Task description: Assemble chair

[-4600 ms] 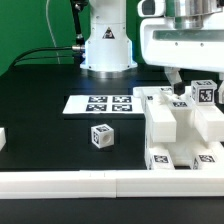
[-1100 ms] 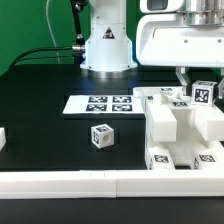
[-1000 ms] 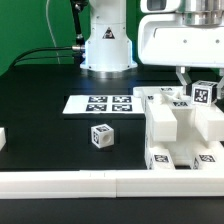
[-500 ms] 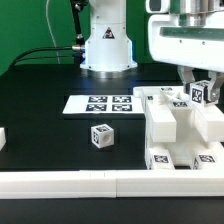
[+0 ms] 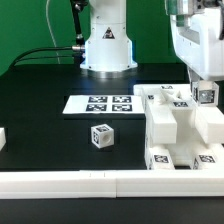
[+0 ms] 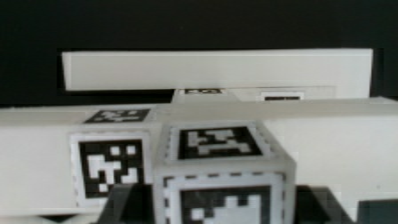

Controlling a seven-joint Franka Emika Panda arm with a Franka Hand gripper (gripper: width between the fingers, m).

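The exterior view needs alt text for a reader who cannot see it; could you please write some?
A robot hand is closed on a tagged white part above the partly built chair at the exterior view's right. A marker board and a small tagged cube lie on the black table.

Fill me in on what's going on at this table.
A robot arm is building a small white chair from tagged plastic parts. Its gripper is down at the cluster on the exterior view's right, fingers around a tagged block on top. A loose tagged cube sits alone mid-table, beside the marker board.
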